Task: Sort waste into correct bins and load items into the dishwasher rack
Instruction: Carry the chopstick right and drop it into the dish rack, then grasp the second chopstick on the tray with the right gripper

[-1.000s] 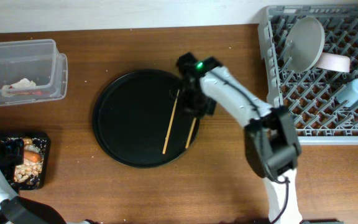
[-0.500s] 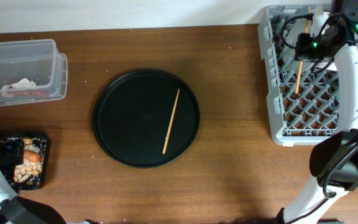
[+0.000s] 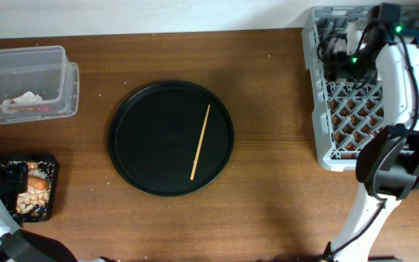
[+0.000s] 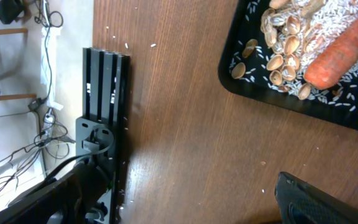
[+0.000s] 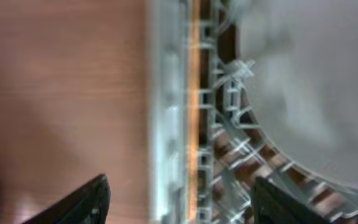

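dishwasher rack [image 3: 340, 138] sits far right, the right gripper [image 5: 179, 199] above its left rim, spread and empty. round black tray [image 3: 144, 138] lies at centre. left gripper [image 4: 179, 208] gapes wide near the black container [image 4: 334, 112] of scraps [image 4: 291, 31] and carrot [image 4: 344, 46]. one chopstick [image 3: 200, 142] lies on the tray.

The surface [image 3: 268, 65] is showing wood grain; the tray [image 3: 151, 145] is looking matt black, the tub [image 3: 70, 80] clear glossy plastic, the rack [image 3: 318, 109] perhaps matt grey plastic, the chopstick [image 3: 201, 142] pale wood.

R arm [image 3: 400, 73] stretched fwd, right pincer [image 5: 182, 200] gaping; left pincer [image 4: 185, 199] gaping too.
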Motion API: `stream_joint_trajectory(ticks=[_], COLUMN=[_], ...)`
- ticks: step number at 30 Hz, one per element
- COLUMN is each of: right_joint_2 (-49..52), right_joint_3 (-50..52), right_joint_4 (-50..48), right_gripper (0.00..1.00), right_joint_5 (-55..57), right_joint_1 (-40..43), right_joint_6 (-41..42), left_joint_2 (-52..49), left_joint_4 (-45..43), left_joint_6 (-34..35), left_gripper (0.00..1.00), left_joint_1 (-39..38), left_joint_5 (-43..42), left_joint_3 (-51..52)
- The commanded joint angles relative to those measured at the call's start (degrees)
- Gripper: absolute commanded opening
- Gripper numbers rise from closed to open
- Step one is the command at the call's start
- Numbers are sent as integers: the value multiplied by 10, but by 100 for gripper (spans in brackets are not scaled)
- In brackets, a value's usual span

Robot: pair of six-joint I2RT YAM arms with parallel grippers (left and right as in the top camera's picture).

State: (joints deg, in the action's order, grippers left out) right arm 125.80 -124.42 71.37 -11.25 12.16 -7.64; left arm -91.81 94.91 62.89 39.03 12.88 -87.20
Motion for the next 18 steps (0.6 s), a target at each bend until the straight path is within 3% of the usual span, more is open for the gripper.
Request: stream_joint_trajectory(ticks=[1,3,5,8,11,14,18], right_joint_2=[-40,-40,-37,-26,-17,-15,-11], right_joint_3=[-130,-169,-168,-115,-14,130,225], right_joint_4=[83,124,137,129,52,-94,-175], right_gripper=[66,59,58,56,46,36,36], right_joint_5=[-170,-202,-162,93,129,128,128], right_joint_1=[-36,-81,-159,-316,-415,-491,-520], right_joint_6=[66,123,218,389,487,544,598], left_joint_2=[8,8,8,8,8,8,8], left_joint_4=[1,1,1,1,1,1,1], left_joint_6=[9,9,9,9,9,9,9], left_gripper=[99,99,99,99,99,99,99], left_joint_1=[1,1,1,2,1,1,1], left_joint_5=[4,4,4,4,4,4,4], left_joint_3=[-1,-1,-1,-1,-1,-1,-1])
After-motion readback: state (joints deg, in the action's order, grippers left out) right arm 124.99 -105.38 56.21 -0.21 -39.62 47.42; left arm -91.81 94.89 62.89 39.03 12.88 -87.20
